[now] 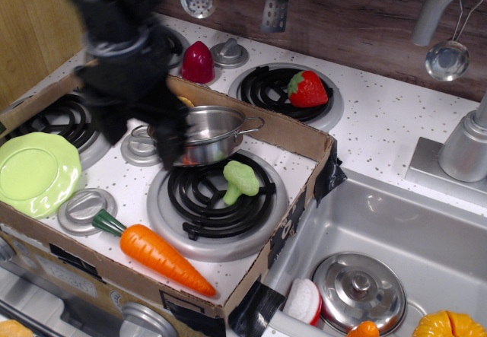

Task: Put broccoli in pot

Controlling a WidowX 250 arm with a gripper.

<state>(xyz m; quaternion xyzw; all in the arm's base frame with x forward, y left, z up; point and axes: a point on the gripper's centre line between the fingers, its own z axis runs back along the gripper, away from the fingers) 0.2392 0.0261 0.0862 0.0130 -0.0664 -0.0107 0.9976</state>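
Observation:
The light-green broccoli (239,179) lies on the black coil burner (217,200) at the front of the cardboard-walled stove top. The shiny steel pot (215,132) with loop handles stands just behind it, to the upper left, and looks empty. My black gripper (171,143) is motion-blurred and hangs over the pot's left side, with the pot's left handle still showing between its fingers. It is left of the broccoli and apart from it. The blur hides how its jaws stand.
An orange carrot (157,255) lies at the front. A pale green plate (34,173) sits at the left. A strawberry (307,89) rests on the back burner. The cardboard wall (289,135) borders the stove. The sink (396,253) at the right holds a steel lid (359,289).

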